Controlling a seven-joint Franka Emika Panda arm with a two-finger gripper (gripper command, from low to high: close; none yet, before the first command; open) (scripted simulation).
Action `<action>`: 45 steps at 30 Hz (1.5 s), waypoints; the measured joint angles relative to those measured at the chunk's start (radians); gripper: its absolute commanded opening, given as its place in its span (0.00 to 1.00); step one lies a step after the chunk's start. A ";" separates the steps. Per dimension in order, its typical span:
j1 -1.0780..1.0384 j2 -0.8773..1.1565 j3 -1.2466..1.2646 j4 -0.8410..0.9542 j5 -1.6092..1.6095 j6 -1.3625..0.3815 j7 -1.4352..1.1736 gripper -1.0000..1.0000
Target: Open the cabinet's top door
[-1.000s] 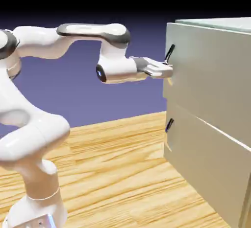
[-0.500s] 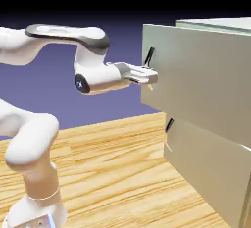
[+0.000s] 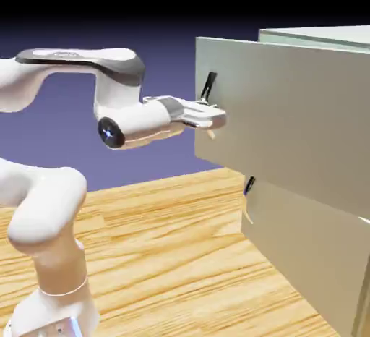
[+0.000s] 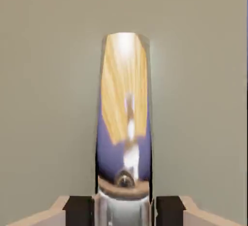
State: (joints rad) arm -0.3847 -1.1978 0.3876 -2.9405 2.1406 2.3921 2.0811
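Observation:
The pale grey-beige cabinet (image 3: 327, 48) stands at the exterior view's right. Its top door (image 3: 289, 126) juts out to the left, well proud of the panel below. My gripper (image 3: 213, 118) is shut on the lower part of the door's slim black handle (image 3: 209, 86), with the hand held level. In the hand view the handle (image 4: 125, 123) appears as a shiny upright bar that mirrors the table and backdrop, clamped between my two dark fingertips (image 4: 80, 210). The door's flat face (image 4: 43, 99) fills the rest of that view.
The shorter lower panel (image 3: 303, 249) sits flush in the cabinet, with a stubby black handle (image 3: 249, 185). The wooden table (image 3: 166, 241) spreads under the arm. My arm's white links (image 3: 50, 212) rise at the lower left.
My hand has drawn back to the left with the handle in its grip. The top door has come out of the cabinet with it, first quickly, then a little more.

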 measured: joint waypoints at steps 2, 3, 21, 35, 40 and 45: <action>0.012 -0.039 -0.066 -0.033 -0.086 -0.039 0.029 0.00; 0.016 -0.057 -0.100 -0.047 -0.130 -0.059 0.042 0.00; -0.097 -0.126 -0.742 -0.078 -0.874 -0.512 0.138 0.00; 0.062 0.182 -1.249 0.264 -1.321 -0.943 0.049 0.00; 0.226 0.282 -1.424 0.445 -1.420 -1.094 0.020 0.00; 0.407 0.340 -1.584 0.617 -1.489 -1.220 0.007 0.00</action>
State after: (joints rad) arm 0.0220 -0.8581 -1.1962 -2.3230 0.6515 1.1717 2.0876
